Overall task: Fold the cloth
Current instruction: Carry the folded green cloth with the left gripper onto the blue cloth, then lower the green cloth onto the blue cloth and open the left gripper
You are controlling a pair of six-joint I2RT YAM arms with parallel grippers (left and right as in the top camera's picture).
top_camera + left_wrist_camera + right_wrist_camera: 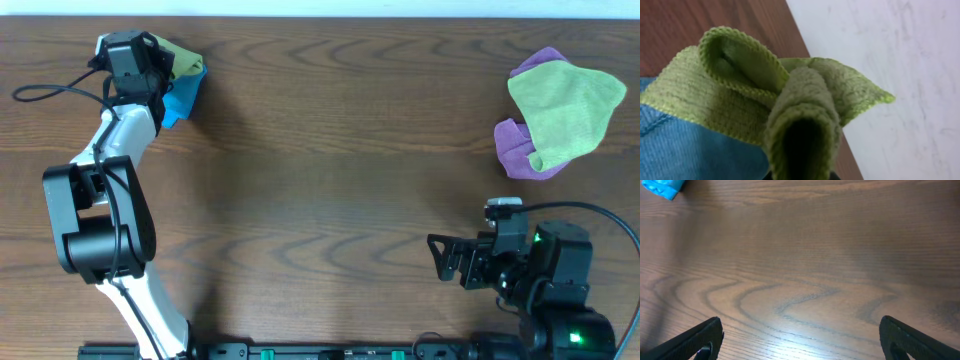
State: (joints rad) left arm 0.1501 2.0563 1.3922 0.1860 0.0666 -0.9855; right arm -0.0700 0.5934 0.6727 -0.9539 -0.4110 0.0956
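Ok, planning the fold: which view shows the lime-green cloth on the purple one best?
Overhead: the lime-green cloth lies crumpled over the purple cloth, fully visible. Neither wrist view shows it; the olive cloth in the left wrist view is a different one.

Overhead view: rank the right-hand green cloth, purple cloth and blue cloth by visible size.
Right-hand green cloth.
Purple cloth, mostly covered by it.
Blue cloth, partly hidden under the left arm; true sizes unsure.
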